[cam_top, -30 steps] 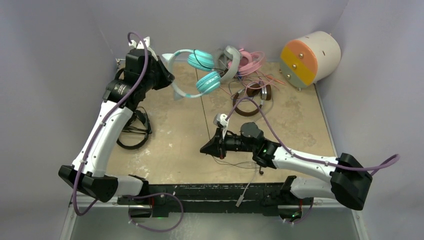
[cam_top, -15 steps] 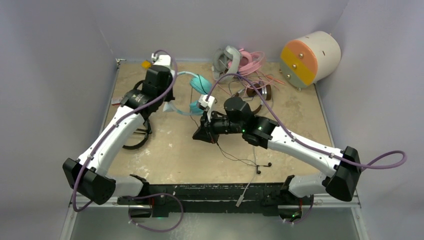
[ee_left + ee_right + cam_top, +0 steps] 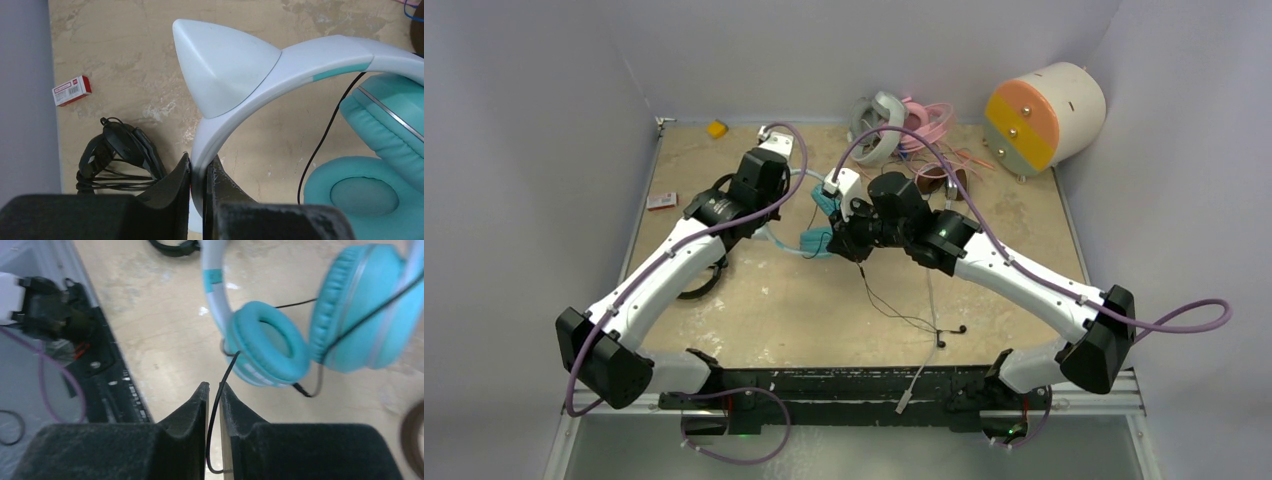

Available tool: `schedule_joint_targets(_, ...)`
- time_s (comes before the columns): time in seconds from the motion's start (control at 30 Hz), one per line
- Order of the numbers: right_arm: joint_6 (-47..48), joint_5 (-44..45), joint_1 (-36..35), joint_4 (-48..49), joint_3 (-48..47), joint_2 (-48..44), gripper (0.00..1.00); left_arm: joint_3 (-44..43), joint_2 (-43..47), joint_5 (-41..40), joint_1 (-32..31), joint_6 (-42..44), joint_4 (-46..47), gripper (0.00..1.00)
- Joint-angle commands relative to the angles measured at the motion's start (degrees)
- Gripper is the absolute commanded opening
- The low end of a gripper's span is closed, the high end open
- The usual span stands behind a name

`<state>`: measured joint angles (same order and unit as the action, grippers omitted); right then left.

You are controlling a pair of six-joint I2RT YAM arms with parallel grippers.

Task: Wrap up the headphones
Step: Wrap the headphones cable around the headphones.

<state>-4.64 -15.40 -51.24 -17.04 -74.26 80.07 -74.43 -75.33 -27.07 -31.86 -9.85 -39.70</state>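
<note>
The teal-and-white headphones [image 3: 817, 240] hang over the middle of the table. My left gripper [image 3: 199, 167] is shut on their white headband [image 3: 300, 55], just below its cat ear [image 3: 220, 65]. Both teal ear cups [image 3: 267, 342] hang right in front of my right gripper [image 3: 214, 386]. Its jaws stand a narrow gap apart. The thin black cable [image 3: 227, 371] runs loosely through that gap, lying against one finger. In the top view my right gripper [image 3: 849, 245] sits right beside the cups. The cable [image 3: 904, 315] trails down onto the table to a pair of black earbuds.
Black headphones [image 3: 694, 285] lie at the left under my left arm. Grey-white [image 3: 874, 115], pink [image 3: 924, 120] and brown [image 3: 944, 180] pairs are piled at the back. A cream cylinder [image 3: 1044, 115] stands back right. A small red box [image 3: 662, 201] lies at the left edge.
My left arm lowered the teal headphones towards the table. My right arm swung away from the near edge to meet them, and its jaws parted slightly around the cable.
</note>
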Motion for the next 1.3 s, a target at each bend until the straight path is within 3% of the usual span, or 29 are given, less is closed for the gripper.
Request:
schedule_joint_targets(0.0,6.61,11.81,0.04,-5.55,-2.29,-1.30,0.15,-1.65,-0.81,0.37,-0.30,-1.88,1.11,0.00)
schedule_joint_targets(0.13,8.30,19.34,0.00,-3.55,-0.71,-1.31,0.14,-2.99,-2.68,3.38,-0.39,-4.07,-1.16,0.00)
schedule_joint_targets(0.27,8.69,27.03,0.05,-0.35,-0.06,-1.10,0.22,-3.40,-4.49,7.00,-0.53,-4.64,-2.86,0.00)
schedule_joint_targets(0.53,9.59,27.09,0.01,6.03,3.23,-3.22,0.18,-4.93,-7.90,15.33,-0.57,-6.62,-5.38,0.00)
schedule_joint_targets(0.63,9.40,26.71,0.04,5.60,4.35,-4.94,0.19,-5.71,-8.24,14.24,-0.43,-8.33,-6.02,0.00)
schedule_joint_targets(0.73,7.79,26.98,0.37,7.50,8.59,-8.84,0.24,-5.30,-7.16,14.09,0.26,-10.06,-4.91,0.00)
schedule_joint_targets(0.9,3.04,23.83,3.66,7.46,14.53,-15.63,0.32,-4.04,-6.43,27.85,3.35,-13.54,-3.66,0.00)
schedule_joint_targets(1.1,-1.54,23.28,5.95,6.89,21.91,-22.57,0.54,-3.32,-3.42,39.48,12.73,-19.15,-3.30,0.00)
schedule_joint_targets(1.27,-1.88,24.40,5.98,11.36,30.03,-29.39,0.67,-3.00,0.61,41.94,15.83,-22.90,-1.62,0.00)
